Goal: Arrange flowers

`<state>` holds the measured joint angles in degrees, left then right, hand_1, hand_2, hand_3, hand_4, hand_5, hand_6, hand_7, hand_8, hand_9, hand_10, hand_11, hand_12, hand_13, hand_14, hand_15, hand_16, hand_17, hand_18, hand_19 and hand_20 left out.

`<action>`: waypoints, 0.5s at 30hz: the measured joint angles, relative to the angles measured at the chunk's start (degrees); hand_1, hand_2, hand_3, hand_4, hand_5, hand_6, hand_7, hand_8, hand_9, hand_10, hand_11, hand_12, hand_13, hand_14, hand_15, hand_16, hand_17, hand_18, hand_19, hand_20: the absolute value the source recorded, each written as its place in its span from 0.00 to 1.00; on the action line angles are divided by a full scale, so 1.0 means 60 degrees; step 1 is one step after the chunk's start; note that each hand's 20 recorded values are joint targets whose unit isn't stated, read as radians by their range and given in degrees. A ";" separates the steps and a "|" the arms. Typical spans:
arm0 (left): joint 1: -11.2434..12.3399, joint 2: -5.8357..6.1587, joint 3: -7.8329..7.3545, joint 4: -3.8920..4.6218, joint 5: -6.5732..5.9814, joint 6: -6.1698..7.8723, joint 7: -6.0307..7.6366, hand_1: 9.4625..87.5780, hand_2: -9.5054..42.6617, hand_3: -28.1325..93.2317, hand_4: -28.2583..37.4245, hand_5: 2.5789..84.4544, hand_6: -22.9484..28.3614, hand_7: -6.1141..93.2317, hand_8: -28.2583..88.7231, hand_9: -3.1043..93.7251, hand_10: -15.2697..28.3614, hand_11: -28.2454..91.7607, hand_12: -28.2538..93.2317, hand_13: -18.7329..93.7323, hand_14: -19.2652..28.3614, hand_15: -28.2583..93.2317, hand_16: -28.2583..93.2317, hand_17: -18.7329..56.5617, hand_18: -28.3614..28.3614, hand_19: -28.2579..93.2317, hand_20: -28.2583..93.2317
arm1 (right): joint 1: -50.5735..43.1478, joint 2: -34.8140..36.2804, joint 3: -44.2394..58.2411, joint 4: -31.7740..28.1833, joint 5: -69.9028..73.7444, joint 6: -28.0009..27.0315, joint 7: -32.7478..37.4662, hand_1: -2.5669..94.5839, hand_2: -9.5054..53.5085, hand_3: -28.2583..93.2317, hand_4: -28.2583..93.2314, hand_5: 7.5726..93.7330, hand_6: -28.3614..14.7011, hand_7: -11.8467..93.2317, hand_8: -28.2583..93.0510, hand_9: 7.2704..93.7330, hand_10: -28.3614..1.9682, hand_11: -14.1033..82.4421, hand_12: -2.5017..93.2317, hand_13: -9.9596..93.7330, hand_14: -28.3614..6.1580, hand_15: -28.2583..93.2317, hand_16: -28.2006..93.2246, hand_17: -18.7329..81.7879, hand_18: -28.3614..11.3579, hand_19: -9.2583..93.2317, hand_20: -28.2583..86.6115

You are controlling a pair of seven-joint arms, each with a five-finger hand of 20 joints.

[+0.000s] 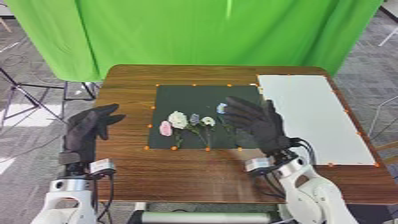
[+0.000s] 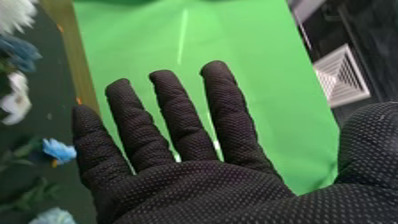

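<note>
Black-gloved and open, the right robot hand (image 1: 255,125) is hovering at the right of centre in the head view, over the right part of a dark mat (image 1: 182,95). Its fingers are spreading apart nearly straight, and it is holding nothing; the right wrist view is showing the bare palm. Its white arm (image 1: 311,192) is coming in from the bottom edge, right of centre. Over at the left of the frame, the left robot hand (image 1: 83,134) is hanging above the left side of the brown desk (image 1: 133,95), its fingers extended and loosely open, holding nothing

Around the middle of the frame, the flowers are lying on the mat. A pink flower (image 1: 166,128) is sitting farthest left, with a big white flower (image 1: 178,120) just beside it. Next to that are coming a bluish-purple flower (image 1: 195,119) and a smaller white flower (image 1: 208,121), their stems trailing toward the bottom of the frame. A blue flower (image 1: 222,108) is resting higher up, near the right robot hand. Along the desk's right side, a long white sheet (image 1: 306,115) is lying, while a green curtain (image 1: 204,32) is hanging behind
</note>
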<state>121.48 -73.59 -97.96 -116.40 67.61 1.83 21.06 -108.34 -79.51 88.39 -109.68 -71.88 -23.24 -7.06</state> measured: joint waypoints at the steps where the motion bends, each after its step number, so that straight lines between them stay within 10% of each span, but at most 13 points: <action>1: 0.0017 -0.0024 -0.0033 -0.0001 0.0146 -0.0052 -0.0048 0.21 0.12 0.78 0.16 0.73 0.52 0.21 0.18 0.78 0.72 0.86 0.45 0.65 0.83 0.41 0.23 0.36 0.75 0.29 0.38 | -0.0006 -0.0001 0.0000 -0.0007 0.0000 0.0135 0.0000 0.00 0.35 0.72 0.07 0.43 0.62 0.16 0.19 0.43 0.40 0.20 0.19 0.42 0.27 0.30 0.43 0.31 0.22 0.21 0.48; 5: 0.0068 -0.0069 -0.0094 -0.0007 0.0780 -0.0076 -0.0136 0.21 0.13 0.78 0.16 0.72 0.52 0.21 0.18 0.77 0.71 0.86 0.45 0.64 0.83 0.41 0.24 0.36 0.74 0.29 0.38 | -0.0013 -0.0038 -0.0018 -0.0014 -0.0021 0.0325 0.0027 0.01 0.34 0.73 0.07 0.44 0.62 0.16 0.19 0.44 0.40 0.20 0.19 0.42 0.26 0.31 0.43 0.31 0.21 0.22 0.48; 11: 0.0085 -0.0070 -0.0091 -0.0020 -0.0316 -0.0068 -0.0168 0.21 0.13 0.78 0.16 0.72 0.52 0.21 0.18 0.77 0.71 0.86 0.45 0.64 0.83 0.41 0.24 0.35 0.74 0.29 0.38 | -0.0014 -0.0041 -0.0087 -0.0014 -0.0201 0.0144 0.0016 0.03 0.33 0.74 0.07 0.42 0.62 0.16 0.19 0.45 0.40 0.21 0.20 0.44 0.27 0.31 0.43 0.32 0.22 0.22 0.48; 15: 0.0120 -0.0083 -0.0125 -0.0082 -0.0117 -0.0052 -0.0222 0.21 0.14 0.77 0.16 0.71 0.52 0.21 0.18 0.76 0.72 0.86 0.45 0.64 0.83 0.41 0.24 0.35 0.74 0.29 0.38 | -0.0013 -0.0019 -0.0212 -0.0011 -0.0160 0.0249 -0.0046 0.06 0.31 0.74 0.08 0.41 0.62 0.16 0.19 0.45 0.40 0.20 0.19 0.44 0.27 0.31 0.43 0.32 0.21 0.22 0.48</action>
<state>122.19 -74.09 -98.71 -116.89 66.90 1.52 19.73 -108.41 -79.63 87.12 -109.75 -72.84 -21.75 -7.33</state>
